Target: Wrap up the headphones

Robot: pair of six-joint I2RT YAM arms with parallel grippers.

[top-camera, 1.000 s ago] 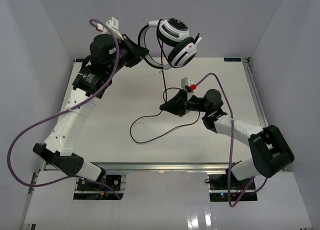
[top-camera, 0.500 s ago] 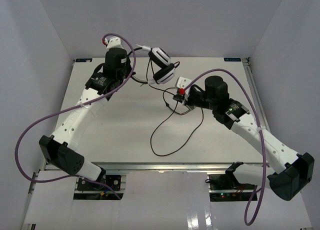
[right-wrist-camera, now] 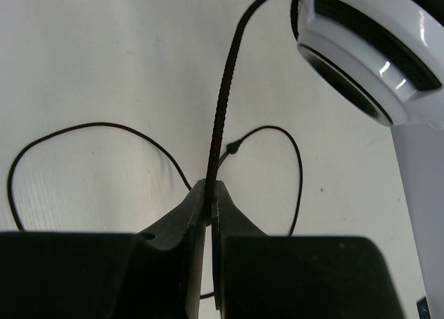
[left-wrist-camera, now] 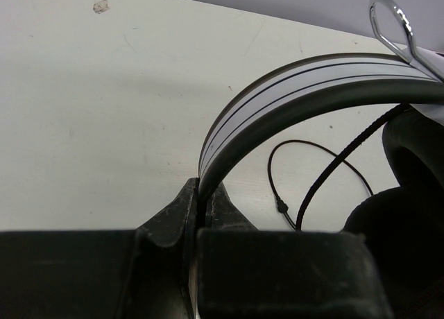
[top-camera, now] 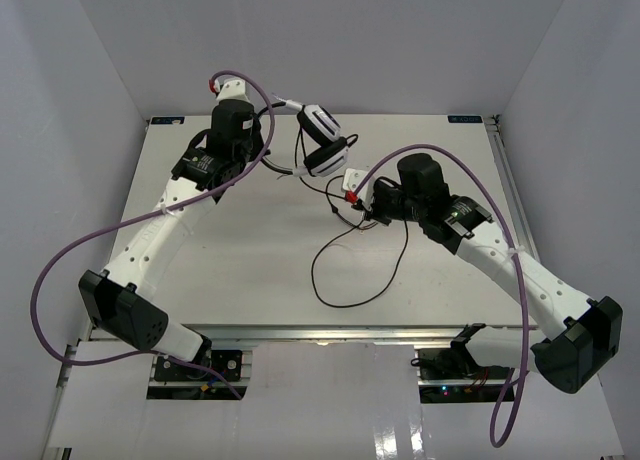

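**Left gripper** (left-wrist-camera: 201, 200) is clamping the flat, curved headband (left-wrist-camera: 298, 80) edge-on between its two black fingers (left-wrist-camera: 170, 222). **Right gripper** (right-wrist-camera: 208, 194) is pinching the braided cord (right-wrist-camera: 223, 104) between tightly closed jaws.

The pale, matte, lightly scuffed table (top-camera: 230, 260) is lying beneath both. Two white jointed arms, each trailing one thick purple cable (top-camera: 34, 298), are reaching in from the near edge. The left arm (top-camera: 150, 237) is stretching toward the far side, and the right arm (top-camera: 500, 255) is bending toward the centre.

One pair of headphones (top-camera: 322, 140) is hanging above the far middle of the table. Its two round cups (right-wrist-camera: 361, 41), with glossy white shells and black padding, are sitting close together. The single thin dark cord is running down from the cups through the right gripper and is looping loosely on the table.
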